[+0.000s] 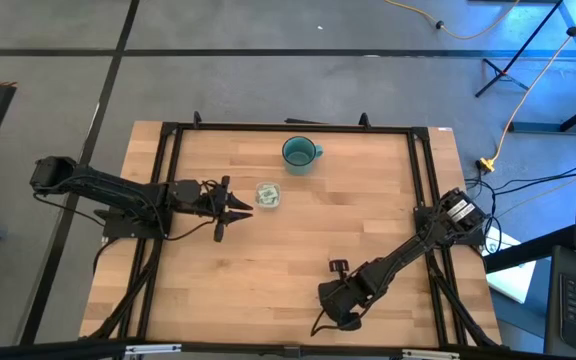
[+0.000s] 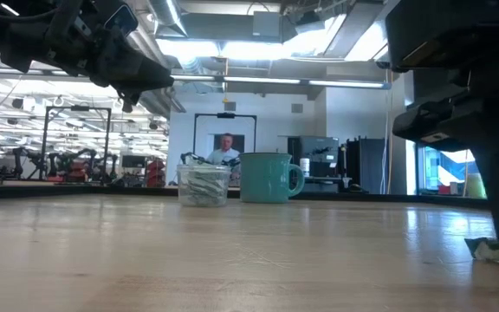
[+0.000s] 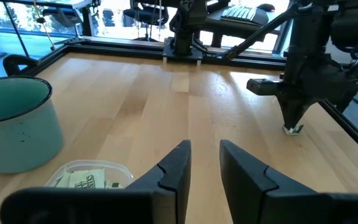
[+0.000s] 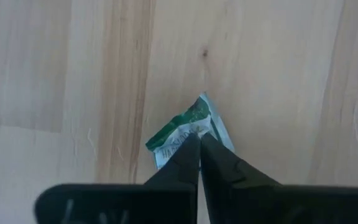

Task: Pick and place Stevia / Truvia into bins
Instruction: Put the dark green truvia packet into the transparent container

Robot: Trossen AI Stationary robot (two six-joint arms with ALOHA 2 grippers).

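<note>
Both arms matte black, slender jointed links. Left gripper (image 3: pixel 204 168): two tapered black fingers. Right gripper (image 4: pixel 199 163): black wedge-shaped fingers.

Packet (image 4: pixel 188 132) on table, under right gripper (image 4: pixel 199 144): dark green band with dark capital lettering on the white part beside it, partly hidden by the fingertips; not legible as a word.
Packets in tub (image 3: pixel 87 180): green print, letters too small to read.
No other readable text.
</note>
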